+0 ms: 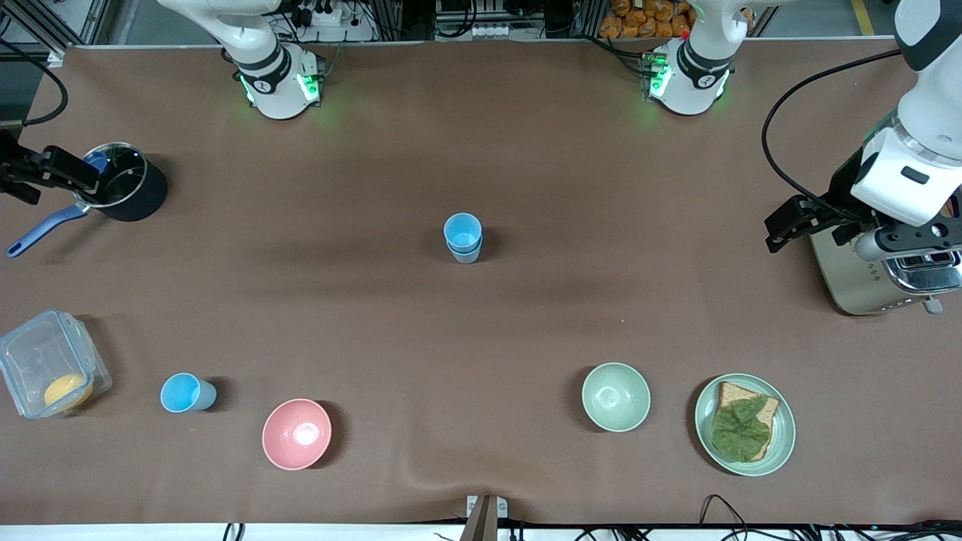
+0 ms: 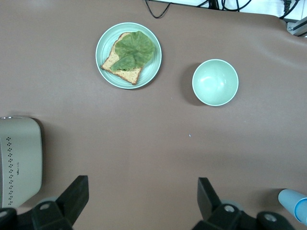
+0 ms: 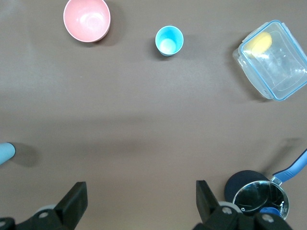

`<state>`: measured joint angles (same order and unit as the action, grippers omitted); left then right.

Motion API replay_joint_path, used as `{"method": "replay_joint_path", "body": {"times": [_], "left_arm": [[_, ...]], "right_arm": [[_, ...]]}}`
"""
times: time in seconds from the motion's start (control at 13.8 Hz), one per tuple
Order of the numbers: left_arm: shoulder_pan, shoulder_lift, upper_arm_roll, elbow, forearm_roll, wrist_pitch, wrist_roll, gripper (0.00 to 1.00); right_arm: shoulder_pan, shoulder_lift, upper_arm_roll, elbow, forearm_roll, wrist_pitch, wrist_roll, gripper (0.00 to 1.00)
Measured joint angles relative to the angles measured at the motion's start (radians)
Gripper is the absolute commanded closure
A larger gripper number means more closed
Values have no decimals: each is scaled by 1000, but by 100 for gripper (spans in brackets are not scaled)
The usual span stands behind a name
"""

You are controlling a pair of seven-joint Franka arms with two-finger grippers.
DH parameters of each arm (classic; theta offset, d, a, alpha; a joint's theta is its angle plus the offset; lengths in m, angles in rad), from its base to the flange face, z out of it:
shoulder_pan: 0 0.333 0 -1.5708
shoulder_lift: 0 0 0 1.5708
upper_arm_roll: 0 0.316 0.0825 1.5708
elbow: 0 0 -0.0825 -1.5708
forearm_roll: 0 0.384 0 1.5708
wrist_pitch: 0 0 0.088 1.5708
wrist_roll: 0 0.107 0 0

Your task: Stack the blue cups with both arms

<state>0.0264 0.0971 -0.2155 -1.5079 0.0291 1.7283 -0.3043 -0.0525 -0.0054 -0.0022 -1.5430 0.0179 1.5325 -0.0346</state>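
Light-blue plastic tumbler (image 1: pixel 186 393) stands far from me, beside the pink bowl (image 1: pixel 296 433); two stacked blue cups (image 1: pixel 463 237) sit mid-table. I see left gripper (image 2: pixel 140 201) and right gripper (image 3: pixel 139 201) spread wide, empty.

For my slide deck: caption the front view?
Two stacked blue cups mid-table, a third cup by the pink bowl, both arms waiting aside.
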Motion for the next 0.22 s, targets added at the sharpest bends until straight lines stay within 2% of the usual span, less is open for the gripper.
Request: {"method": "replay_joint_path", "body": {"times": [0.22], "left_arm": [[5,-1,6,3,0,-11,52,0]], "right_arm": [[0,0,-1,0,0,-3,0,0]]}}
